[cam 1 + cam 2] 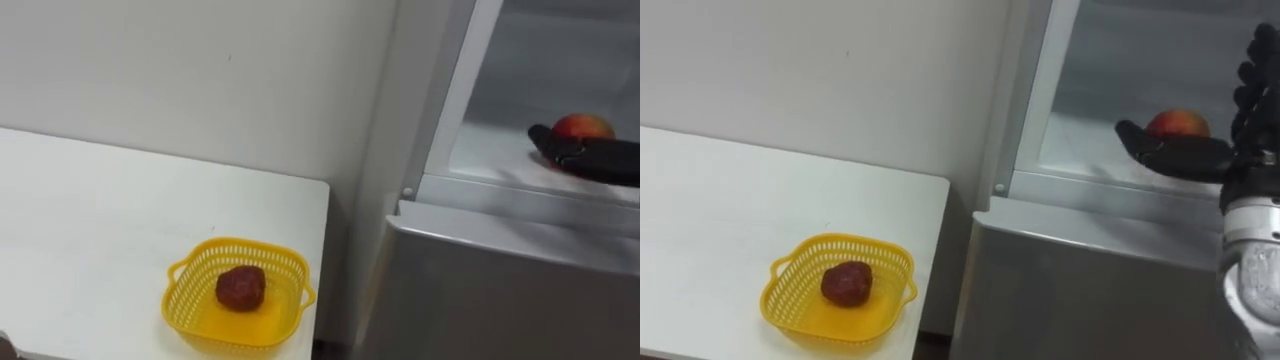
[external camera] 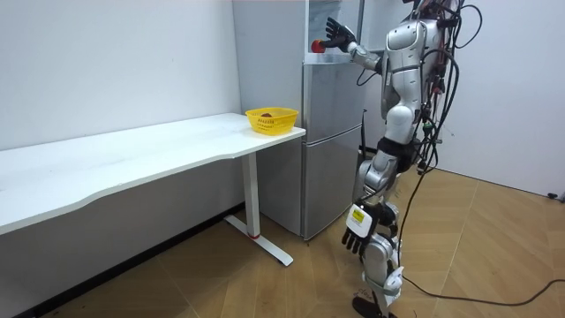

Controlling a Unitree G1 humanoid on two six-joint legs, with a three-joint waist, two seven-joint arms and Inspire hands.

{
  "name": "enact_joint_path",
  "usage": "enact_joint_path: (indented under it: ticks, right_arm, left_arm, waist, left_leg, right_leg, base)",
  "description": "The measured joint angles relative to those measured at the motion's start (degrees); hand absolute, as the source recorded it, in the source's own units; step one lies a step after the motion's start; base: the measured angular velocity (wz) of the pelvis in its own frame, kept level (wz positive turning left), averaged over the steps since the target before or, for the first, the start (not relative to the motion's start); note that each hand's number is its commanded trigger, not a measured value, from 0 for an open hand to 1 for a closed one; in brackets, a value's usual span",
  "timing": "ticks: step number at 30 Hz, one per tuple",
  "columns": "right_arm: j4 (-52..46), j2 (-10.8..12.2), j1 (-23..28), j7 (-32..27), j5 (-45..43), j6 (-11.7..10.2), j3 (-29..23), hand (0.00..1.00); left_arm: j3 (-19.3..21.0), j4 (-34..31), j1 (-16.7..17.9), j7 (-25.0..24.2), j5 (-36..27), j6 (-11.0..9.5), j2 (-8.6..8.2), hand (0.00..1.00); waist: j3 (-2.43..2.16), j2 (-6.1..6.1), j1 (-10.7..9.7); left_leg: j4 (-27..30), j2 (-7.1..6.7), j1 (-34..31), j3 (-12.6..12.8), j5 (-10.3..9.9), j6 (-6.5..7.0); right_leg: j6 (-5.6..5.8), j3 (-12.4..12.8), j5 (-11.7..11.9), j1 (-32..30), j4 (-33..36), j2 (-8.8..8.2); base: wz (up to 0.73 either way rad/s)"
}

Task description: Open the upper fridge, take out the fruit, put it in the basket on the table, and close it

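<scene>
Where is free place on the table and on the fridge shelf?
The white table is bare left of and behind the yellow basket. The fridge shelf is free left of the fruit; the right hand crowds the fruit itself.

The white table (image 1: 120, 220) bears a yellow basket (image 1: 190, 285), the fridge shelf (image 1: 490, 150) a red fruit (image 1: 583, 125).

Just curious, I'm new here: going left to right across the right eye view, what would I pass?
White table, yellow basket holding a dark red fruit, fridge's left edge, reddish fruit inside the fridge.
</scene>
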Motion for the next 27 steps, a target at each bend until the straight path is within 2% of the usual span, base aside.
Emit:
enact_joint_path:
  ticks: [3, 8, 13, 18, 27]
  right_arm:
    - [3.66, -1.31, -2.37, 0.62, -0.49, 0.10, 0.06, 0.00]
    - [8.38, -1.44, -2.40, 1.88, -3.10, 0.74, 0.42, 0.00]
    - [12.46, -1.59, -2.40, 3.17, -3.14, 1.22, 0.78, 0.00]
    - [14.43, -1.61, -2.40, 4.73, -3.16, 2.34, 1.28, 0.00]
    - [16.65, -1.68, -2.39, 7.45, -2.88, 2.90, 1.44, 0.00]
  left_arm:
    - [-0.11, -0.24, 0.15, -0.06, -0.05, 0.06, 0.90, 0.00]
    - [-0.22, -0.27, 0.16, -0.06, 0.01, 1.02, 1.23, 0.00]
    - [-0.24, -0.89, 0.15, -0.04, 0.00, 1.60, 1.22, 0.00]
    - [-0.24, -1.71, 0.20, 0.00, 0.01, 2.35, 1.22, 0.00]
    - [-0.23, -2.90, 0.74, 0.10, -0.04, 2.57, 1.23, 0.00]
  waist:
    - [-0.04, -0.28, 0.09]
    - [0.04, -0.64, -0.05]
    - [0.22, -0.01, -0.24]
    - [-0.13, 0.79, -0.12]
    - [-0.24, 0.40, -0.18]
  left_leg:
    - [0.27, 0.02, 0.16, -0.19, 0.00, 0.00]
    - [0.60, -0.02, -0.42, -0.60, -0.01, -0.02]
    - [0.74, -0.04, -0.96, -1.41, -0.01, -0.02]
    - [1.08, -0.09, -1.53, -1.58, 0.00, -0.02]
    - [1.48, -0.15, -1.39, -1.61, 0.00, -0.02]
  right_leg:
    - [-0.04, -0.46, -0.04, 0.41, 0.04, -0.10]
    - [-0.05, -1.22, -0.05, 0.34, -0.03, -0.29]
    - [-0.11, -2.20, -0.05, 0.09, 0.14, -0.49]
    - [-0.13, -2.46, -0.06, -0.31, 0.27, -0.60]
    - [-0.14, -2.28, -0.07, 0.07, 0.24, -0.65]
  base:
    - [0.07]
    - [0.06]
    - [0.08]
    - [0.02]
    - [0.00]
